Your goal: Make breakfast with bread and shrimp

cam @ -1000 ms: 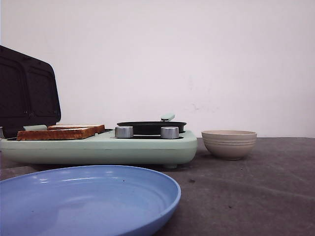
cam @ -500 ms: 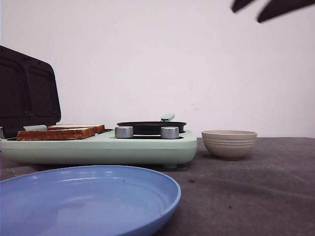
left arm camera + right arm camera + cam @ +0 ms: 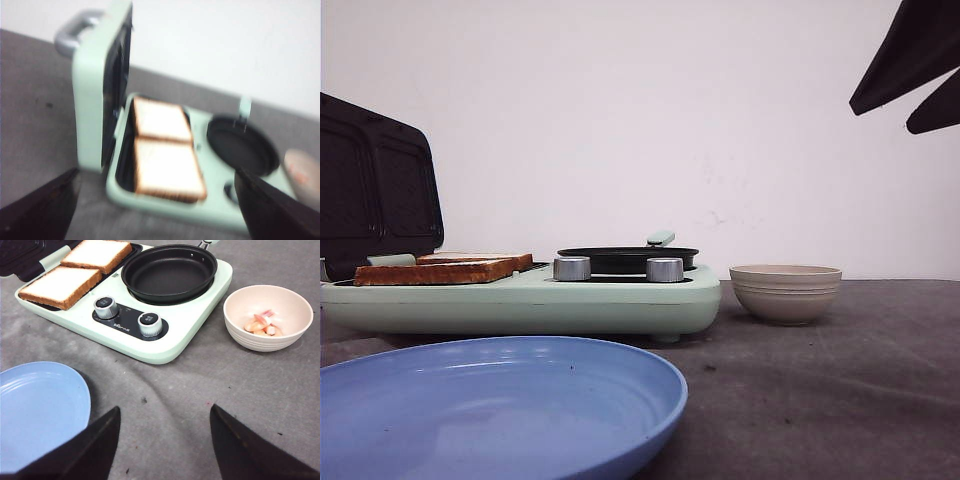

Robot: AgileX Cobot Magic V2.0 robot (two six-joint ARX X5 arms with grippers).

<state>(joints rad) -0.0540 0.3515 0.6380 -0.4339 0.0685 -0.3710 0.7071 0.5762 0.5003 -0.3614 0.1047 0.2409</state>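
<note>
The right gripper (image 3: 165, 450) has two wide black fingers (image 3: 92, 450) with flat faces that narrow to a point. In the front view they are plain dark wedges (image 3: 910, 55). The left gripper (image 3: 160, 210) has black fingers (image 3: 40, 207) too, blurry and a bit brownish.

Bread (image 3: 62, 286) soft-faced, toasted crust; pan (image 3: 169, 273) matt black; knobs (image 3: 150, 324) shiny metal; table (image 3: 200, 385) matt grey

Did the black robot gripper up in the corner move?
Yes. The right gripper has come lower into the front view's top right corner, nearer the beige bowl, which stayed put.
</note>
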